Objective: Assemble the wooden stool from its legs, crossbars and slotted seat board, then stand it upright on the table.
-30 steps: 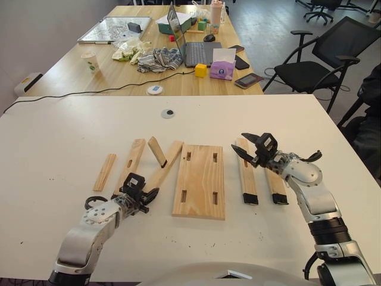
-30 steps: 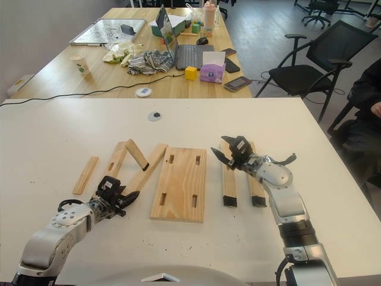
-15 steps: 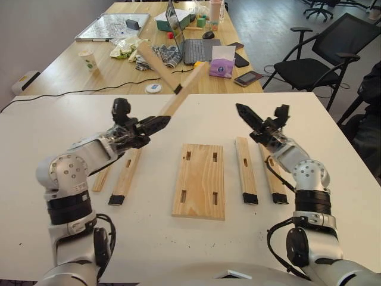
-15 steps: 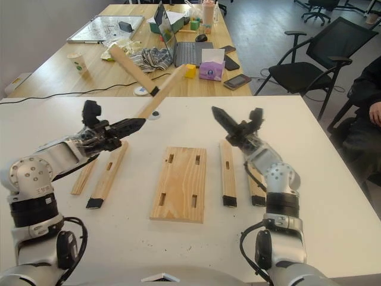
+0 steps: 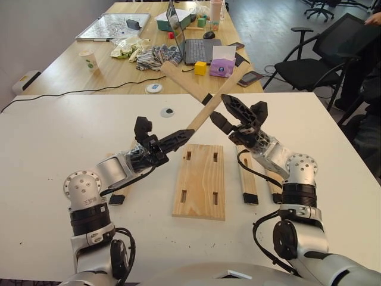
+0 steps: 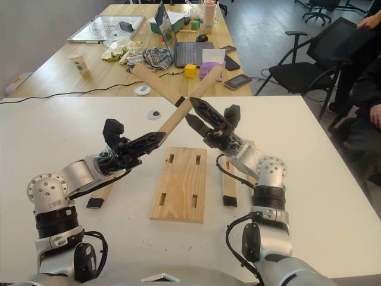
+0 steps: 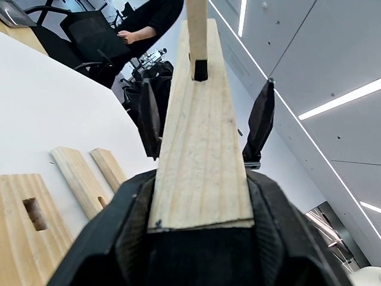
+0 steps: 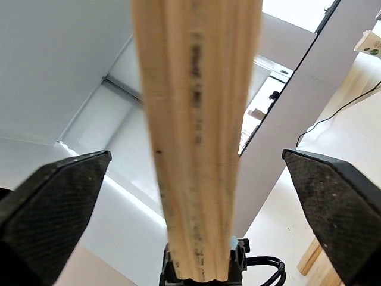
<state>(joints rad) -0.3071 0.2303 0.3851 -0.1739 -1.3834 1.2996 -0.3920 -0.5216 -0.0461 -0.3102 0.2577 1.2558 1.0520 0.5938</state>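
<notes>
- A pale wooden leg (image 5: 195, 121) slants in the air above the tabletop's middle, with a shorter black-tipped wooden crossbar (image 5: 181, 80) crossing it partway up.
- The left gripper (image 5: 172, 138) is clenched on the leg's lower end.
- The right gripper (image 5: 241, 106) is spread wide near the crossing, one finger on either side of the leg.
- The slotted rectangular wooden seat board (image 5: 199, 182) lies flat mid-tabletop on the white table (image 5: 59, 137), and two more legs (image 5: 246, 179) lie beside it toward the right edge.

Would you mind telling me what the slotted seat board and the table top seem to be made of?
The seat board looks like pale, unvarnished wood: grain lines show, matte. The table has a smooth white top, perhaps laminate or paint; no grain shows.
</notes>
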